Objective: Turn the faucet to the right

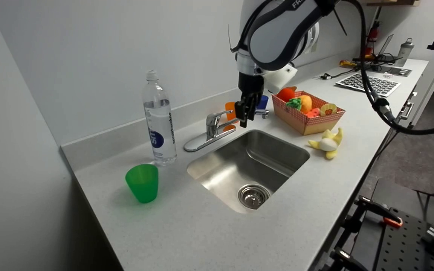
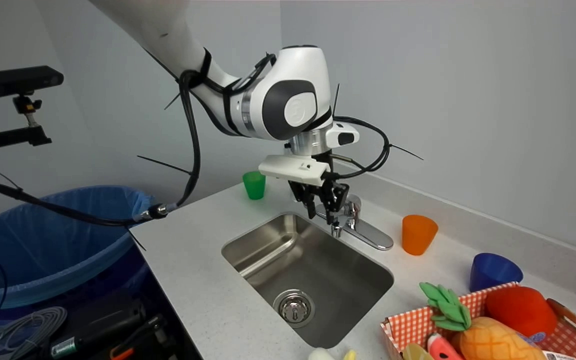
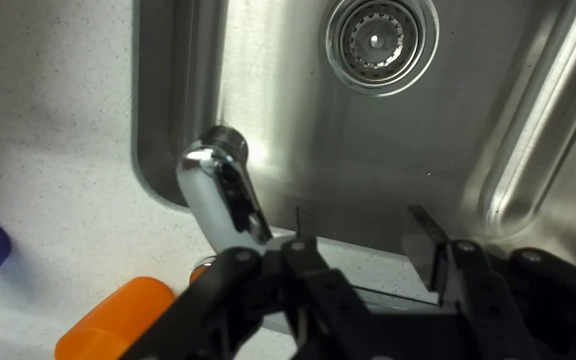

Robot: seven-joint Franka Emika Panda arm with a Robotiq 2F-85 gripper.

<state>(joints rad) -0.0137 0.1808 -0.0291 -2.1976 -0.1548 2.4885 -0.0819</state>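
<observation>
The chrome faucet (image 1: 212, 126) stands behind the sink, its thin spout running toward the fruit box side in an exterior view. It also shows in an exterior view (image 2: 370, 236), partly covered by my gripper (image 2: 321, 217). My gripper (image 1: 244, 119) points down and hangs over the spout's region, covering part of the spout. In the wrist view the spout (image 3: 203, 197) lies to the left of the left finger, outside the jaws. My gripper (image 3: 358, 220) is open, with nothing between its fingers. Whether a finger touches the spout I cannot tell. The handle is hidden in the wrist view.
The steel sink (image 1: 217, 180) is in front of the faucet. A water bottle (image 1: 160, 128) and a green cup (image 1: 143, 184) stand on one side. An orange cup (image 2: 418, 234), a blue cup (image 2: 493, 272) and a toy fruit box (image 1: 296, 120) stand on the other. A plush banana (image 1: 329, 145) lies nearby.
</observation>
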